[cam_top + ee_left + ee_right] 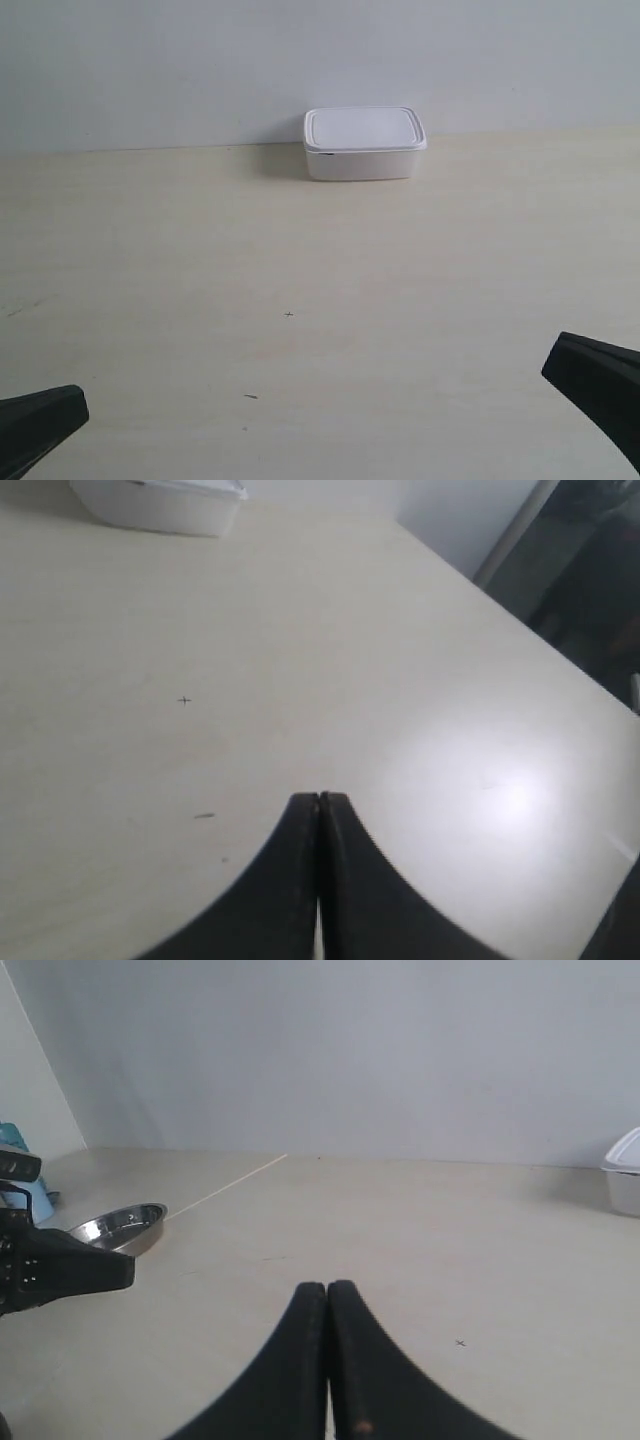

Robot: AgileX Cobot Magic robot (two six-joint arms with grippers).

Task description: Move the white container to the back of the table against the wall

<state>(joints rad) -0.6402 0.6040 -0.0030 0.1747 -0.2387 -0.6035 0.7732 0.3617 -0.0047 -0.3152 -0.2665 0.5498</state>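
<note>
The white container stands lid-on at the back of the table, its rear side against the wall. The left wrist view catches its front edge, and the right wrist view catches one corner. Both grippers are far from it, near the table's front. My left gripper is shut with nothing in it. My right gripper is shut and empty too. In the exterior view, dark finger ends show at the lower left corner and the lower right corner.
A shallow metal bowl sits on the table off to one side, with the other arm's black body and a blue object near it. The table's side edge and dark floor beyond show in the left wrist view.
</note>
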